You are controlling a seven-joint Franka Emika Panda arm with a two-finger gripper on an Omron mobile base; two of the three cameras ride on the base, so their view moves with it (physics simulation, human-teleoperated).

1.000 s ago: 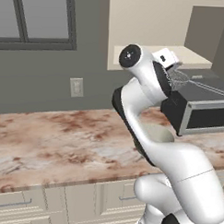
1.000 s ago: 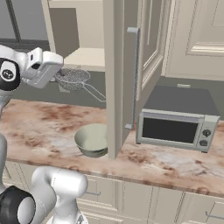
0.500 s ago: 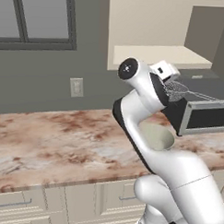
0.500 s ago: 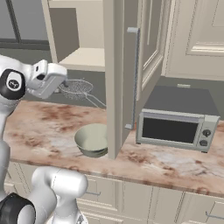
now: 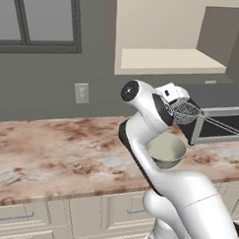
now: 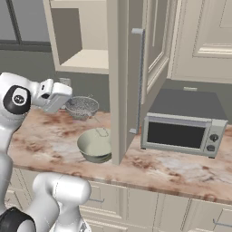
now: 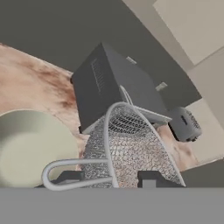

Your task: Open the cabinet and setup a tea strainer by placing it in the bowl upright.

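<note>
Above the desk (image 5: 51, 148) in the left base view, the gripper (image 5: 175, 100) pinches the tea strainer (image 5: 185, 111), which hangs in the air just above and to the right of the bowl (image 5: 165, 150). The strainer's thin wire handle runs right, across the front of the microwave (image 5: 217, 126). The cabinet (image 5: 163, 59) stands open over them, its beige shelf bare.

From the right base view, the gripper (image 6: 61, 100) holds the strainer (image 6: 82, 107) by its rim, mesh basket clear of the bowl (image 6: 94, 145) below and slightly right of it. The open cabinet door (image 6: 131, 77), with its long bar handle, hangs just right of the bowl, and the microwave (image 6: 181, 129) sits beyond it.

Seen from the hand view, the mesh basket (image 7: 127, 148) lies between the finger tips (image 7: 151, 178), the bowl (image 7: 30, 148) at left and the microwave (image 7: 118, 85) behind.
</note>
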